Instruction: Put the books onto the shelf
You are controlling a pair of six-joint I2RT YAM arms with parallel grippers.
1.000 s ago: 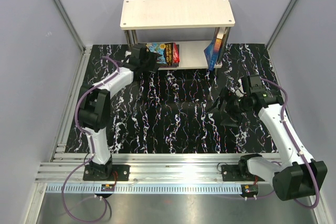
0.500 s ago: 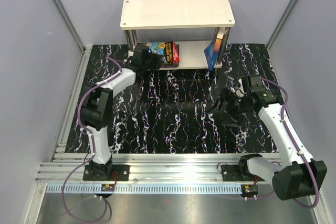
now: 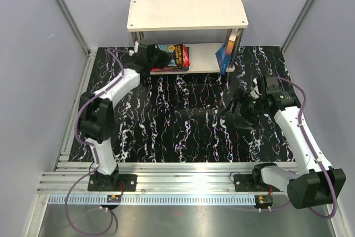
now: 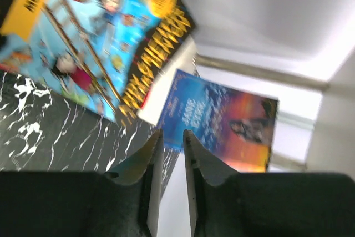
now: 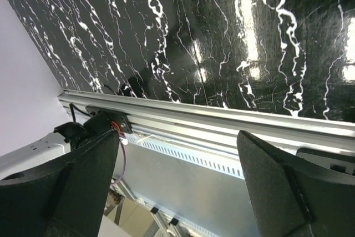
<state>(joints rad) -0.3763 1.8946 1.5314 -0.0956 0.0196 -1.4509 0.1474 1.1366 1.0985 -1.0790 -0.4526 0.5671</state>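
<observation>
Reaching with the left gripper [image 3: 156,58] into the lower tier of the shelf [image 3: 186,14], at its left end, right up against the books [image 3: 176,56] stacked flat there. Seen from the wrist camera with fingers [image 4: 145,162] narrowed to a slit, not quite pressed together, pinching nothing. Pointing just past the illustrated book [image 4: 94,43] with yellow lettering that tops the stack. Judged a nudge or straightening touch, not a carry. Showing a red edge beneath that top cover. Cannot tell how many lie in the pile, nor whether it sits square on the board.

Moving right along the same tier: crossing a bare stretch of board, then meeting the blue book [image 3: 224,54] standing tilted at the right end. Possibly hiding another slim one just behind, too small to make out.

Going further right and nearer: finding the right gripper [image 3: 243,112] hanging over the table [image 3: 183,120], well apart from the shelf, spread wide and holding nothing.

Judging progress: probably close to done. Found no book off the shelf in the overhead view. Left to do, at a guess: settling the stack fully onto the board and drawing both arms clear.
</observation>
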